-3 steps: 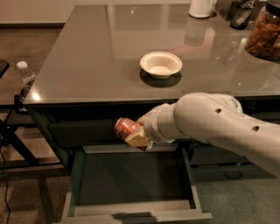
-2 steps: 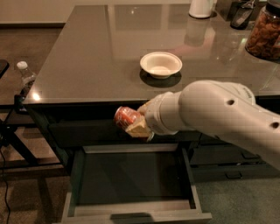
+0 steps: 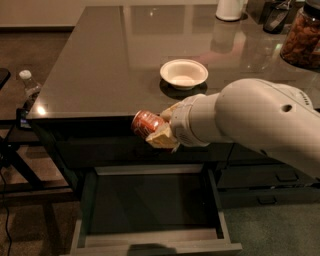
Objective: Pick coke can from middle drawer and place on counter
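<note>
- Water bottle (image 3: 30,86) stands just off the counter's left edge.
- Coke can (image 3: 144,123) hangs tilted at the counter's (image 3: 100,60) front edge, above the open middle drawer (image 3: 150,244), with the gripper's (image 3: 160,126) fingers clamped on it.
- Bowl (image 3: 183,73) sits just behind, well inside the edge.

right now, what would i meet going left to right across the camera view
bottle → coke can, held in the gripper at the counter edge above the drawer → white jug → jar
</note>
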Tool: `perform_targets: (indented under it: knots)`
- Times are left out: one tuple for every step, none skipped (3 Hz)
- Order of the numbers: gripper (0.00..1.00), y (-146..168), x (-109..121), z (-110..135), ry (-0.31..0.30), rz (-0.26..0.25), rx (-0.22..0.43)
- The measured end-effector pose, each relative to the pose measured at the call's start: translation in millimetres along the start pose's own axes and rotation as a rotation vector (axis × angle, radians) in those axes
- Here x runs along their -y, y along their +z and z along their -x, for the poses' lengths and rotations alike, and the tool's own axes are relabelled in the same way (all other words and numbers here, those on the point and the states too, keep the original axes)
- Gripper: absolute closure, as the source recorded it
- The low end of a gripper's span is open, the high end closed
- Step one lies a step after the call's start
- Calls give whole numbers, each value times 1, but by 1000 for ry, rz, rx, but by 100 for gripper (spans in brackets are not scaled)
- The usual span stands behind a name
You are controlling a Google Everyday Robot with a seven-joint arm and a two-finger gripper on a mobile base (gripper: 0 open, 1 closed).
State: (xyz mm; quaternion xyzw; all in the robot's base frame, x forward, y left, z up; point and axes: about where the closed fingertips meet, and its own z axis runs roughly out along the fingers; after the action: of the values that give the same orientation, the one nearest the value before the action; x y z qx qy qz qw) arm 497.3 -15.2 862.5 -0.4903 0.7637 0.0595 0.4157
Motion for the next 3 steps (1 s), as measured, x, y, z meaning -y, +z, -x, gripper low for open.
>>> perform_targets:
  knots:
    - [100,6,17,14,-6,-51,43]
    - [100,16,49,33,-12,-116,99]
    - [100,26,70,46,-1,-142,140]
